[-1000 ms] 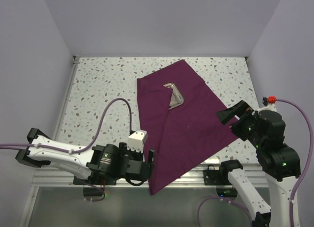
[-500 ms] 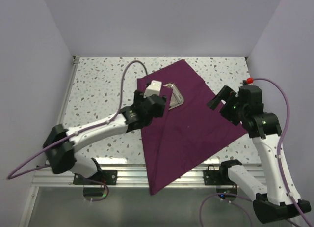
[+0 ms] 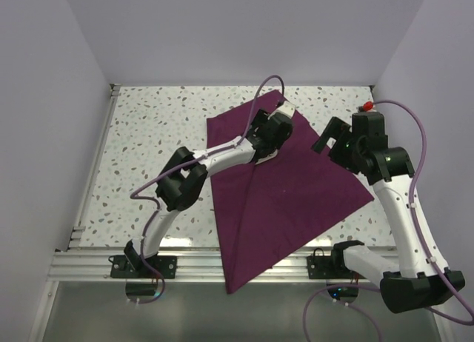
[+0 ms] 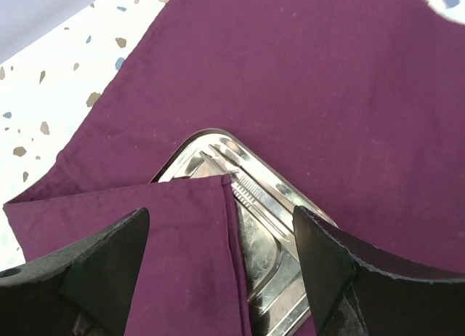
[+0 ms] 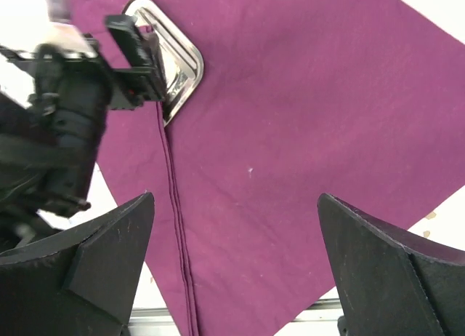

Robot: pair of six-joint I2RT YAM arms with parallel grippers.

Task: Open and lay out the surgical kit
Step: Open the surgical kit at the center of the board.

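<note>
The surgical kit's dark purple cloth (image 3: 296,186) lies spread on the speckled table, and one folded flap (image 4: 167,234) covers the left part of the shiny steel tray (image 4: 287,220). A slim ridged steel instrument (image 4: 245,185) shows in the tray beside the flap's edge. My left gripper (image 4: 225,278) hovers open just above the flap edge and the tray, gripping nothing; in the top view the left gripper (image 3: 272,129) hides most of the tray. My right gripper (image 5: 247,270) is open above the cloth's right half (image 5: 305,132), and its view shows the tray (image 5: 183,68) at the upper left.
The cloth's near corner (image 3: 233,283) hangs over the aluminium rail (image 3: 192,264) at the table's front edge. White walls close in the left, back and right sides. Purple cables (image 3: 263,86) loop over both arms.
My left arm has swung from the near left edge out across the cloth to the tray, and its jaws have narrowed slightly. My right gripper has shifted up and left towards the cloth.
</note>
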